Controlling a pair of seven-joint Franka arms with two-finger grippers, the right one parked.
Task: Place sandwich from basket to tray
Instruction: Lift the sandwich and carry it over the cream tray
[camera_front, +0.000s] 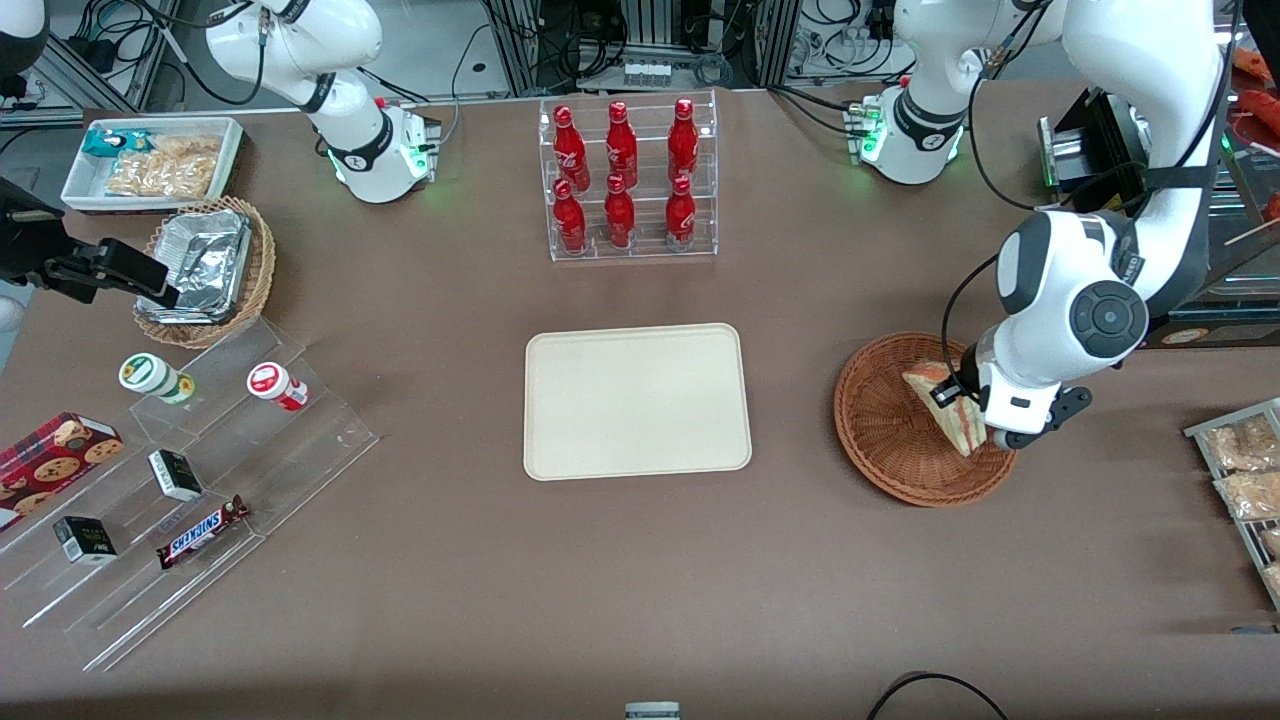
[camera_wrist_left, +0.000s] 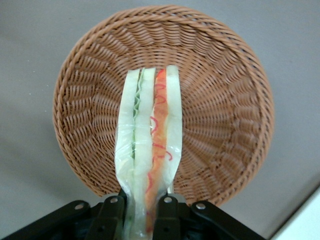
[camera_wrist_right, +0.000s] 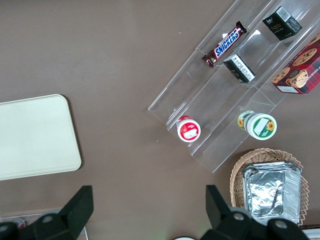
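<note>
**A:** ok so where's the sandwich (camera_wrist_left: 148, 155) at right now?

**B:** It's pinched in the gripper (camera_wrist_left: 145, 212), over the basket (camera_wrist_left: 225, 100). From the wrist camera you can see both fingers (camera_wrist_left: 111, 217) clamped on the wrapped wedge, one on each bread face, with the red and green filling running straight out from the grip. So the long axis points directly away from the fingers, over the basket floor.

**A:** lifted or resting on the wicker?

**B:** Can't say for sure. Standing in front of the table, the sandwich (camera_front: 945, 405) looks tilted up on edge within the outline of the basket (camera_front: 890, 430), tucked under the wrist. I can't make out from any view whether it's clear of the wicker.

**A:** and the tray?

**B:** Tray (camera_front: 636, 400) is bare, mid-table. Seen from the front with the basket as clock centre, it sits at about 9 o'clock, well apart, open tabletop between them.

**A:** so next bit is basically sideways, then down?

**B:** That's how I read it. Carry toward the parked arm's end. A tall thin wedge could tip over when released.
</note>
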